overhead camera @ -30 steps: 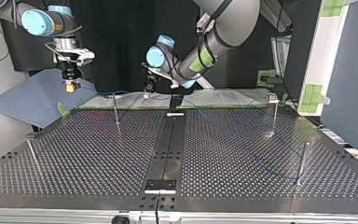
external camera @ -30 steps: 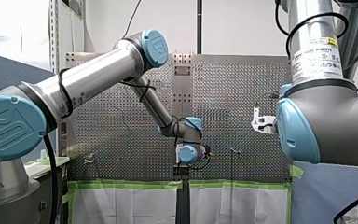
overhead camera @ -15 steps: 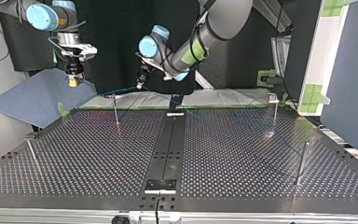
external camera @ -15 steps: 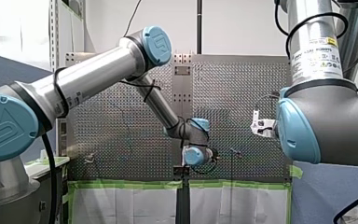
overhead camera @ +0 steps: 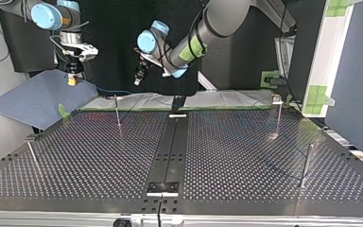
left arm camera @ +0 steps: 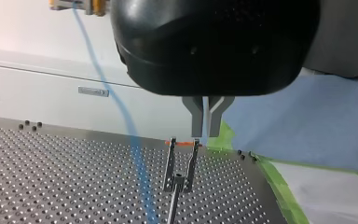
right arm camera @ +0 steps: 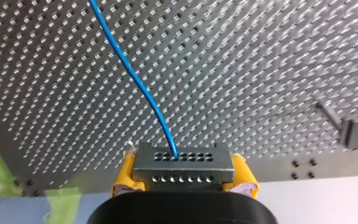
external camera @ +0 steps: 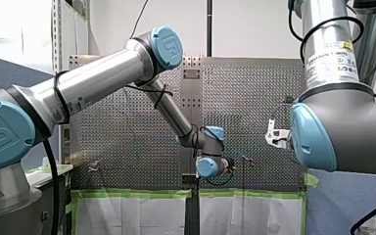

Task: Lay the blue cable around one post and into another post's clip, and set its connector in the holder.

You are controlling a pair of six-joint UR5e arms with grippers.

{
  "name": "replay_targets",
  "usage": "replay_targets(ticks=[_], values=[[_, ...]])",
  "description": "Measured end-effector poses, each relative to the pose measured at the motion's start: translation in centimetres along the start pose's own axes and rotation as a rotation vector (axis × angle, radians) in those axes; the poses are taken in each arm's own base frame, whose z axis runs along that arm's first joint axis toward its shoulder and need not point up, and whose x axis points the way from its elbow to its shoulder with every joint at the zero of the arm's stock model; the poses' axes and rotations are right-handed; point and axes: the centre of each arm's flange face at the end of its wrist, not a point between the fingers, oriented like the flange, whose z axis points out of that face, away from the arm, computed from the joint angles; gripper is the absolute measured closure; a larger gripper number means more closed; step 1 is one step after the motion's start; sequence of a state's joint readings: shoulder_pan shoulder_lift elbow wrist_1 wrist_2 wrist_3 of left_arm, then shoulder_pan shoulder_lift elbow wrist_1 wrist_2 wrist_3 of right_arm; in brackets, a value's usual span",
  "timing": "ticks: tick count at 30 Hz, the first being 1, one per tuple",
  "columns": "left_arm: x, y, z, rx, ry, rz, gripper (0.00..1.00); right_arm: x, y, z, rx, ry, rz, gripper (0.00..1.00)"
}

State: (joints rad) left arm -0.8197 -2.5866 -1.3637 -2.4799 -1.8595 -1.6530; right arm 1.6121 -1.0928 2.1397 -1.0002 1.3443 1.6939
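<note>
Connector [right arm camera: 182, 162] is clamped between the yellow pads [right arm camera: 125, 175] of my right gripper [overhead camera: 72, 81] at the top view's left, and blue cable [right arm camera: 135, 79] is trailed from it over the table [right arm camera: 261, 70]. Further right, my left gripper [left arm camera: 206, 133] is held slightly parted, a forked post [left arm camera: 182, 163] ahead.

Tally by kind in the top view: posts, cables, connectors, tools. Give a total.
posts: 4
blue cable: 1
connector: 1, held by the right tool
tools: 2, left tool and right tool
Total: 8
</note>
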Motion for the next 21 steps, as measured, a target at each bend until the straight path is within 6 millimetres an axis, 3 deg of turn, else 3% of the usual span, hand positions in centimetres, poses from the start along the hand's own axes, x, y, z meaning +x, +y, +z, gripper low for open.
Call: replay_targets(ticks=[5,14,21], values=[[0.0,0.7,0.3,-0.021,0.0,-0.003,0.92,-1.8,0.8,-0.2,-0.041,-0.031,0.02,1.0],[0.1,1.7,0.5,-0.053,0.007,-0.001,0.92,-3.3,2.6,-0.3,-0.123,-0.054,0.053,1.0],[2.8,2.2,0.0,-0.063,0.06,0.039,0.92,-5.0,3.8,0.0,-0.144,-0.081,0.059,1.0]])
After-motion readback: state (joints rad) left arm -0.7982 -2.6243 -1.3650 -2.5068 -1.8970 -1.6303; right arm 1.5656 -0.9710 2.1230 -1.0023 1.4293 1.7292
